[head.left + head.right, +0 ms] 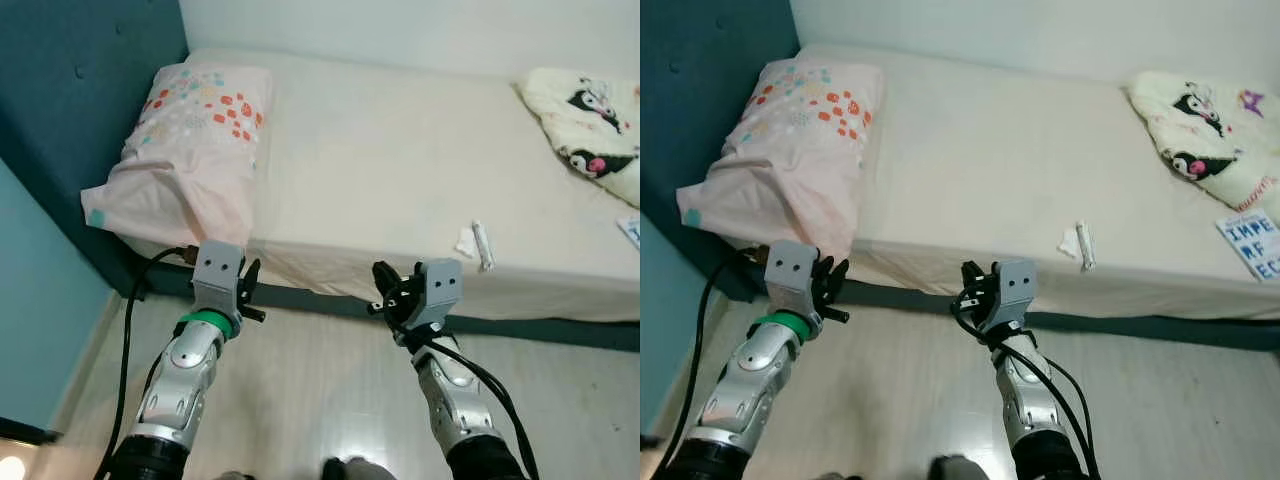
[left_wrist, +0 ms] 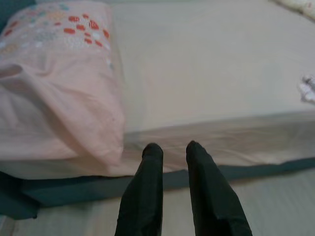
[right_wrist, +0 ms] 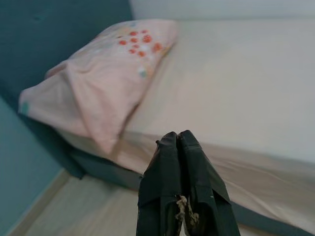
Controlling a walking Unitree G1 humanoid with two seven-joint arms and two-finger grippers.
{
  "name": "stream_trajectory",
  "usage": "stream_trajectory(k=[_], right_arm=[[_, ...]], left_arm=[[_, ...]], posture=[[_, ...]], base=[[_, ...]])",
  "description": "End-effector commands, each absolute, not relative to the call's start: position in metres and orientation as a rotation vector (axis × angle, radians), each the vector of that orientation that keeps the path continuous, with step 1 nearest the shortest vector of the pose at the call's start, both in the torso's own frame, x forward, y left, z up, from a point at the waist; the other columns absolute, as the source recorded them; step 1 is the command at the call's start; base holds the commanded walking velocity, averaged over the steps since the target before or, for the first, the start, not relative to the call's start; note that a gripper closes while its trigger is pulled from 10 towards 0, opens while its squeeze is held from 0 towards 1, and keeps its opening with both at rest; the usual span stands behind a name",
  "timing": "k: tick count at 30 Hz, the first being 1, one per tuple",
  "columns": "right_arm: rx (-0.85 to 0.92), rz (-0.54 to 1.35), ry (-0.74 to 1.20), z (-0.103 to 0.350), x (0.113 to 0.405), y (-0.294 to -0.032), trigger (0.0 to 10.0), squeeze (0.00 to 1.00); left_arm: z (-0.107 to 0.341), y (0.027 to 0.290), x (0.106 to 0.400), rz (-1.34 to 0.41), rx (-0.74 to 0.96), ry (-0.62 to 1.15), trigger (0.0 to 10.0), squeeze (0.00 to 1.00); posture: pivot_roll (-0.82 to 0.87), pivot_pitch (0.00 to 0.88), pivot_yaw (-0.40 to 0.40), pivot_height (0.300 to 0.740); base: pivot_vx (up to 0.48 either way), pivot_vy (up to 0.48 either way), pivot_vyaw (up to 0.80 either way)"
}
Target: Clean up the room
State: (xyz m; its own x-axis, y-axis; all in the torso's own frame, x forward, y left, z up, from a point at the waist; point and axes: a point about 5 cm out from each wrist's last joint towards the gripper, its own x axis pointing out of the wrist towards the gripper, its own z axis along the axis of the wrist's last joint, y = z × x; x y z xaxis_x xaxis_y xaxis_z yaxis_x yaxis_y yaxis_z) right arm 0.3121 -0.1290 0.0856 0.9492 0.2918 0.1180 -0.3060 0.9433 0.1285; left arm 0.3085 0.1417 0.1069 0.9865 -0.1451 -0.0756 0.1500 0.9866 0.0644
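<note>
— What's getting cut off from where you're standing?

— The cream plush blanket with black cartoon faces (image 1: 592, 122) is running off the edge at the far end of the bed, and a white card with blue letters (image 1: 1252, 244) beside it is only half showing. The small white tube (image 1: 483, 246) is lying beside a crumpled white tissue (image 1: 466, 242) near the mattress edge; its label is too small to read.

— And the arms?

— Both are hovering over the pale wooden floor (image 1: 320, 390), just short of the cream-sheeted bed (image 1: 400, 150). The left gripper (image 2: 173, 150) is holding its black fingers slightly apart; the right gripper (image 3: 178, 137) is pressing its own together on nothing. The soft pink pillow with red and teal spots (image 1: 195, 130) is slumping against the teal padded headboard (image 1: 70, 90).
</note>
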Motion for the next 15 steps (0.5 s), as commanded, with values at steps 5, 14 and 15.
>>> stream_trajectory(k=[5, 14, 15], right_arm=[[0.154, 0.284, -0.070, 0.0792, 0.3101, -0.1348, 10.0, 0.00], [0.156, 0.283, -0.071, 0.0795, 0.3103, -0.1347, 10.0, 0.00], [0.156, 0.283, -0.071, 0.0795, 0.3103, -0.1347, 10.0, 0.00]], left_arm=[[0.1039, 0.1333, 0.3077, -0.197, 0.027, 0.119, 10.0, 0.00], [0.1057, 0.1359, 0.3088, -0.193, 0.051, 0.091, 10.0, 0.00], [0.1058, 0.1367, 0.3091, -0.188, 0.054, 0.089, 10.0, 0.00]], posture=[[0.01, 0.093, 0.018, 0.740], [0.01, 0.093, 0.020, 0.740], [0.01, 0.093, 0.020, 0.740]], base=[[0.000, 0.000, -0.80], [0.000, 0.000, -0.80], [0.000, 0.000, -0.80]])
